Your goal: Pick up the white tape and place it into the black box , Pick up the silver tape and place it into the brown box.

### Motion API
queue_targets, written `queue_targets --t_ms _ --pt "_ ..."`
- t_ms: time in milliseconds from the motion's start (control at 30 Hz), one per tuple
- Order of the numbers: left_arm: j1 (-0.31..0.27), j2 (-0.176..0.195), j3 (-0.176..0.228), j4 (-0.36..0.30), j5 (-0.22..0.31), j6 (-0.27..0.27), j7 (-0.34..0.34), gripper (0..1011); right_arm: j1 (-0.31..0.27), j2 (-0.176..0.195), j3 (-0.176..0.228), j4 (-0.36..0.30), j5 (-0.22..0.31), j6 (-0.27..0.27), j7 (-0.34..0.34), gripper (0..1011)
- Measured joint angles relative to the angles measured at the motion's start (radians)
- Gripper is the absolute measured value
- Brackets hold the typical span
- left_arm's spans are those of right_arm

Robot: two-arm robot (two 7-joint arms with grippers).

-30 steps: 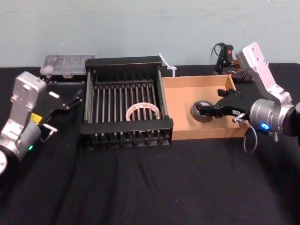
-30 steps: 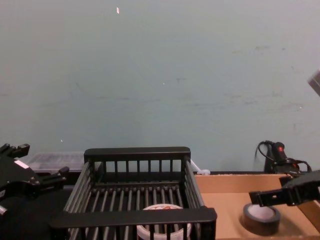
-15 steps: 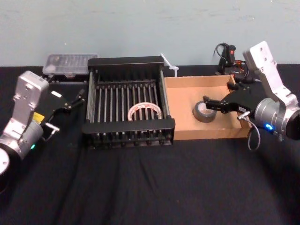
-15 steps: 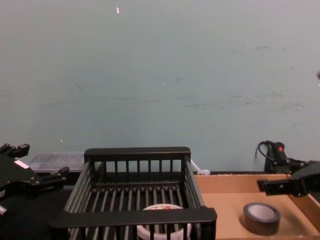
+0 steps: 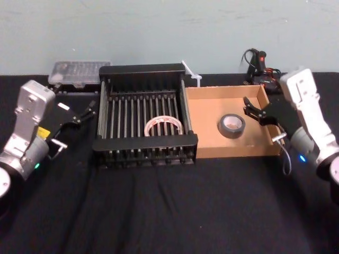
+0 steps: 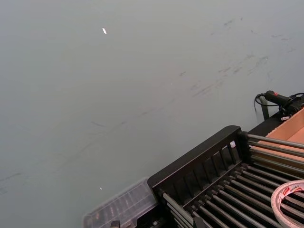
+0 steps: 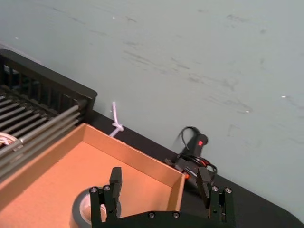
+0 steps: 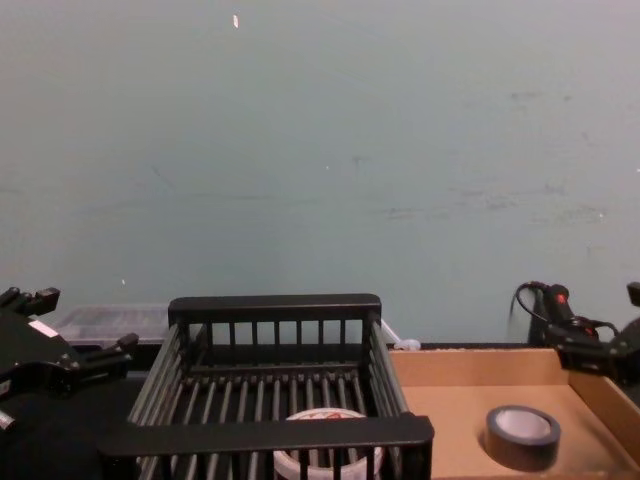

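My right pincer [image 5: 253, 109] is spread apart and holds nothing, at the right wall of the brown box [image 5: 206, 108]. The silver tape [image 5: 231, 125] lies flat in that box, just left of it. My left pincer [image 5: 80, 112] is apart beside the black box [image 5: 142, 69], which holds the white tape [image 5: 162, 127]

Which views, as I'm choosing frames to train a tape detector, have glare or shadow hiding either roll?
Head view: even light, no glare; silver tape in the brown box and white tape in the black box show plainly. Chest view: the black box's rim, not shadow, covers part of the white tape. Right wrist view: the open right tool overlaps the silver tape.
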Motion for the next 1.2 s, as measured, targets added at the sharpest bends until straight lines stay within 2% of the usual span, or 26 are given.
queue_targets --t_ms 100,267,500,1200 --pt "0.0 0.0 0.0 0.0 0.0 0.0 0.0 1001 -0.019 -0.009 0.001 0.01 -0.033 -0.032 -0.031 1002" --pt "0.0 0.0 0.0 0.0 0.0 0.0 0.0 1001 -0.042 -0.021 0.01 0.021 -0.06 -0.048 -0.054 1002" --pt "0.0 0.0 0.0 0.0 0.0 0.0 0.0 1001 -0.053 -0.033 0.028 0.022 -0.062 -0.045 -0.047 1002" --pt "0.0 0.0 0.0 0.0 0.0 0.0 0.0 1001 -0.052 -0.03 0.024 0.022 -0.062 -0.045 -0.048 1002"
